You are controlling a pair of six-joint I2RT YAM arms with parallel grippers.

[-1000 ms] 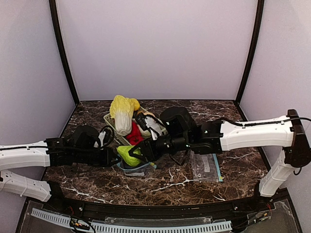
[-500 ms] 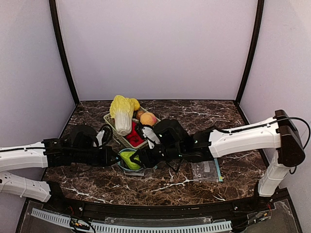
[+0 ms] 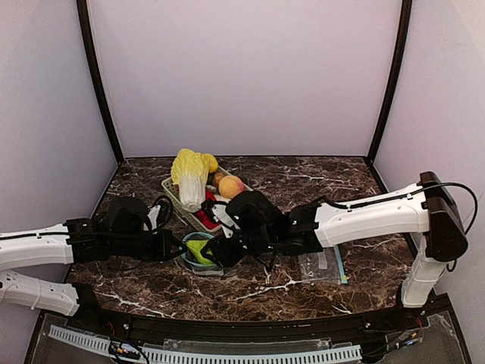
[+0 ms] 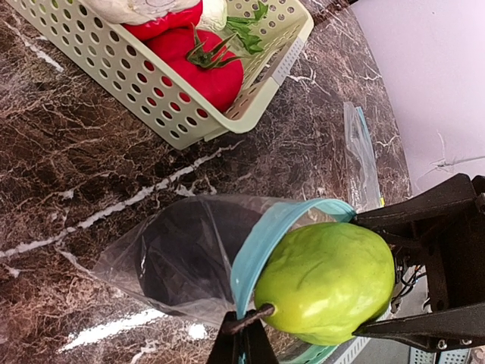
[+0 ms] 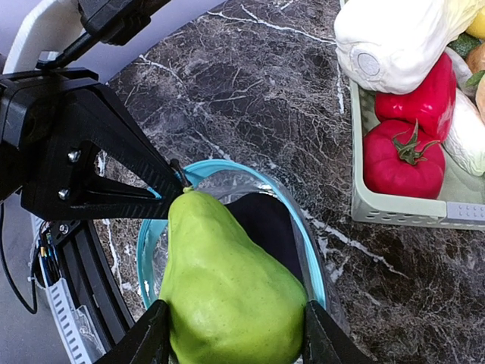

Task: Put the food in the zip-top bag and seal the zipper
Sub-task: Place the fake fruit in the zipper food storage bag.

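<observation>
The zip-top bag [image 4: 182, 258] lies on the marble table [image 3: 265, 292] just in front of the pale perforated basket [image 4: 151, 83], with its blue zipper rim [image 4: 265, 235] pulled into an open hoop. The left gripper [image 4: 242, 341] comes to the bag from the side away from the basket. Its fingers are pressed together on the blue rim, pinching the bag's edge and keeping the mouth raised.

The right gripper [image 5: 231, 345] clamps the green pear [image 5: 227, 280] between its two fingers, one on each flank of the fruit. The pear sits right at the bag's mouth, its stem end touching the blue rim beside the left gripper's tips and its body partly through the hoop. Deeper inside the bag, behind the pear, a dark piece [image 5: 261, 224] shows through the clear plastic; it is too dim to name with certainty.

Behind the bag, the basket holds the peach [image 3: 230, 186] at its far end, a pale cabbage [image 5: 402, 38] lying across its rim, and a red pepper and a tomato under the cabbage. A second flat plastic bag [image 3: 322, 262] lies on the table on the right of the open bag, well apart from it and beyond the right gripper.
</observation>
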